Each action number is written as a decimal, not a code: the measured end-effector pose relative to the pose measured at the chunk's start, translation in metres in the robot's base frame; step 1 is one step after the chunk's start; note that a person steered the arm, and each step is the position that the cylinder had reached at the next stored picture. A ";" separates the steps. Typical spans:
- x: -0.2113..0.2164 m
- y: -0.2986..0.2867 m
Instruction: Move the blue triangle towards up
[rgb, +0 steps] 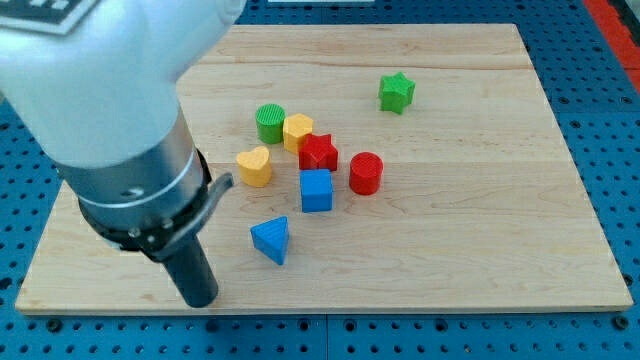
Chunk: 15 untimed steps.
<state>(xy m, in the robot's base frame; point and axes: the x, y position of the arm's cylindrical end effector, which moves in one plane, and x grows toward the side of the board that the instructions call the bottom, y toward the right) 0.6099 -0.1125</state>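
Tip: my tip (199, 300) sat low on the pale wooden board (480, 250), toward the view's left; a bare dark rod, so nothing was clasped.
Blue triangle: the blue plastic triangular block (271, 239) lay near the tip, on its right and slightly higher; apart from it.
Cluster: above the triangle stood a blue cube (316, 190), red cylinder (366, 172), red star (319, 152), yellow heart (255, 166), yellow hexagonal block (297, 131) and green cylinder (270, 122).
Outlier: a green star (396, 92) lay well apart, upper right.

Pale matt wooden board (480, 250), ridged plastic-looking blue triangle (271, 239), glossy white arm housing (90, 60)
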 end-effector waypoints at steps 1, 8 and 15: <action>0.003 0.015; -0.066 -0.003; -0.024 0.011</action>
<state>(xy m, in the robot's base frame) 0.5855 -0.1016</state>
